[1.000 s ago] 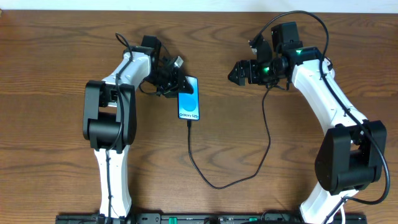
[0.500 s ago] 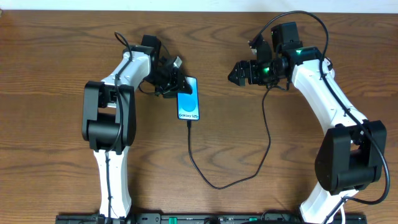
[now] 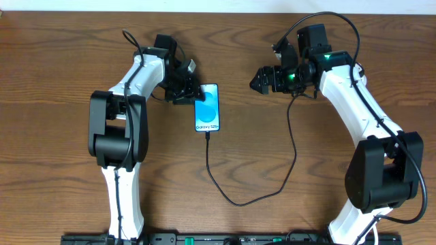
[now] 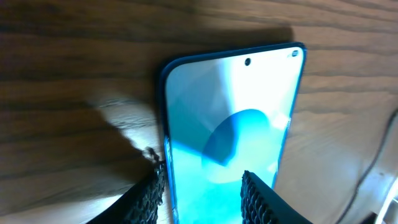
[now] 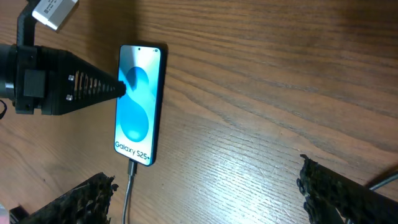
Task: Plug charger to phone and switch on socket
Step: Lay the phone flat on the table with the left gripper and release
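Overhead view, item list.

Slim rectangular smartphone with bright blue screen [image 3: 207, 110]: is lying flat and face up on the brown wooden desk [image 3: 54, 170], just beside the left hand [image 3: 193, 94], off its fingertips.

Left hand: is standing part-way spread, clamping nothing. In the left wrist view one mesh-padded finger [image 4: 149, 196] is sitting at the phone's long edge, the other over the glass.

Long thin black charger cable [image 3: 231, 201]: is meeting the phone's end farthest from the left hand, apparently plugged in already, then looping across the desk toward the right hand [image 3: 261, 80].

Right hand: is hanging wide apart and empty, well away from the phone.

White socket strip: is partly showing behind the right arm.

Handling, as judged: the phone is looking light, stiff, slick-glassed and breakable, best pinched across its long edges near mid-length. The cable is looking limp, best taken just behind the plug tip.
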`<move>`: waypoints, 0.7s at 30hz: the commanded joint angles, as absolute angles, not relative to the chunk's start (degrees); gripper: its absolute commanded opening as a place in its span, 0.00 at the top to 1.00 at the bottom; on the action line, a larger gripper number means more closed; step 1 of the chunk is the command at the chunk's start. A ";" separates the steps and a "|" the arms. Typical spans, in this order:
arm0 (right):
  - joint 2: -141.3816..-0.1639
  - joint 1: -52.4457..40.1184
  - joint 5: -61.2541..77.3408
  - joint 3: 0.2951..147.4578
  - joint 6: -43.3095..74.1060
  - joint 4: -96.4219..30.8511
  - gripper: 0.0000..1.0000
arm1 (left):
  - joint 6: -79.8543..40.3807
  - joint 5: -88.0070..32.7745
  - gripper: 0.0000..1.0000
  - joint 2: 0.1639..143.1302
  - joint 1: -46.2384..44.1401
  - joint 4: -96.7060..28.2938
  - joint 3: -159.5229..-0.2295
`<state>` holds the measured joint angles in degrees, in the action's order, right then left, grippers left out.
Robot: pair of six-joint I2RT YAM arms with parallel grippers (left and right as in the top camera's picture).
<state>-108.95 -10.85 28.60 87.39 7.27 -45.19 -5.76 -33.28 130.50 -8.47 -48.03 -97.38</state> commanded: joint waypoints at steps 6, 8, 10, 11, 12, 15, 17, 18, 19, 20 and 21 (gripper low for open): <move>-107.85 -11.35 28.38 88.38 6.57 -45.30 0.06 | -5.15 -17.04 0.56 133.12 -8.05 -49.56 -96.23; -107.85 -11.35 28.40 88.38 6.59 -45.32 0.08 | -5.17 -17.04 0.56 132.88 -7.53 -50.57 -96.77; -107.85 -11.33 28.40 88.38 6.59 -45.71 0.08 | -5.17 -17.06 0.57 132.20 -6.55 -52.49 -98.24; -107.85 -11.31 28.38 88.38 6.59 -45.98 0.09 | -5.17 -17.06 0.56 131.22 -5.69 -53.93 -99.42; -107.85 -11.29 28.38 88.38 6.59 -46.11 0.09 | -5.17 -17.06 0.56 130.50 -5.21 -54.78 -100.12; -107.85 -11.29 28.40 88.38 6.59 -46.06 0.09 | -5.17 -17.52 0.57 126.52 -3.20 -57.67 -102.59; -107.85 -11.29 28.40 88.38 6.59 -46.09 0.08 | -5.17 -19.90 0.56 122.72 -1.93 -58.70 -103.39; -107.85 -11.29 28.42 88.38 6.57 -46.13 0.08 | -5.17 -21.61 0.54 120.49 -1.28 -58.72 -103.48; -107.85 -11.29 28.42 88.38 6.57 -46.24 0.08 | -5.19 -23.00 0.53 118.37 -0.75 -58.70 -103.48; -107.83 -11.27 28.42 88.38 6.59 -46.37 0.08 | -5.19 -24.08 0.52 116.38 -0.30 -58.67 -103.48; -107.79 -11.20 28.42 88.38 6.57 -46.54 0.09 | -5.19 -24.95 0.51 113.97 0.10 -58.70 -103.48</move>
